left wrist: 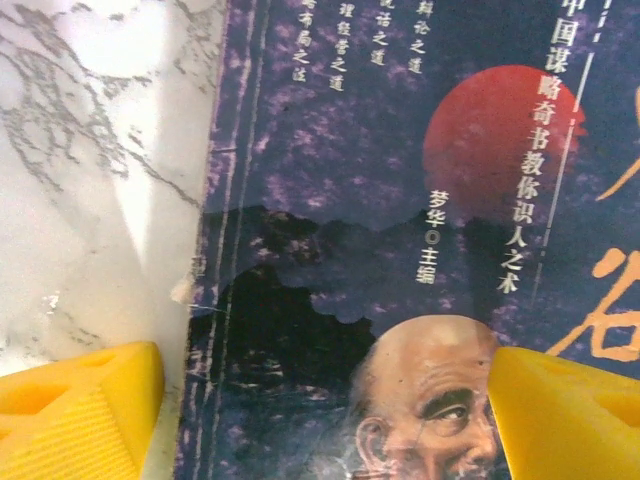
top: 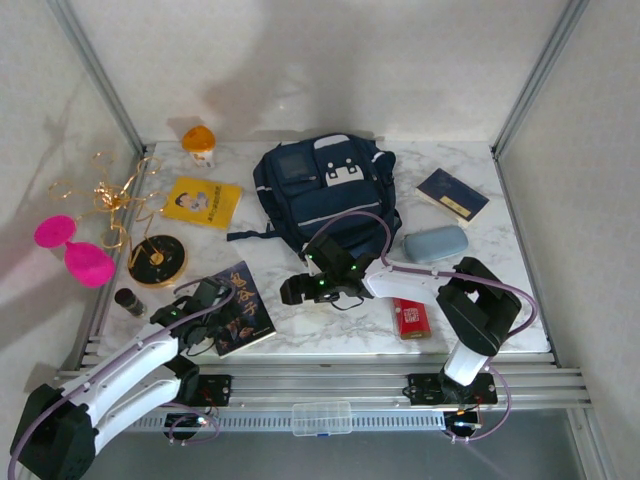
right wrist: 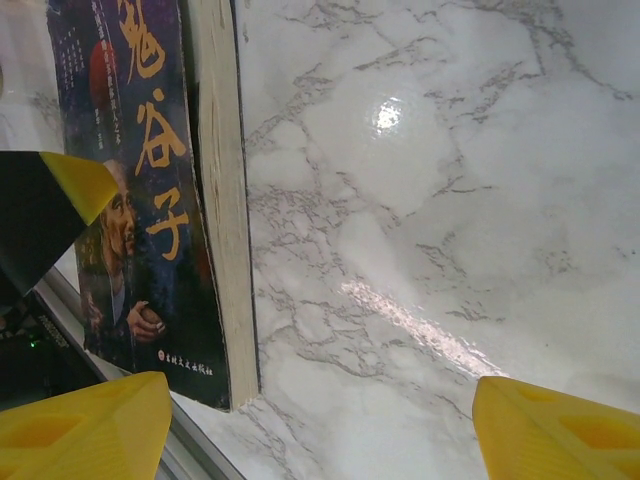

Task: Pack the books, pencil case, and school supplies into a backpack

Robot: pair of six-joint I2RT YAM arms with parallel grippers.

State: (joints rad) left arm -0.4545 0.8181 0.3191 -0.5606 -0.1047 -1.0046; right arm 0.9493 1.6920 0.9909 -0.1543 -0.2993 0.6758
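Left hand point(left wrist: 320, 405) spread wide over dark book point(left wrist: 400, 230), right hand point(right wrist: 320, 425) spread over table point(right wrist: 450, 200)

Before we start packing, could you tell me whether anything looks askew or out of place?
The dark book lies crooked at the table's near edge, with one corner seemingly poking over it.

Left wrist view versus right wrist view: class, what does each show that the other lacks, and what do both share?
Left wrist: the open left gripper straddling the left edge of the thick dark-covered book with a man's portrait. Right wrist: the open right gripper, the book's cream page edge. Both: that book and the white marble tabletop.
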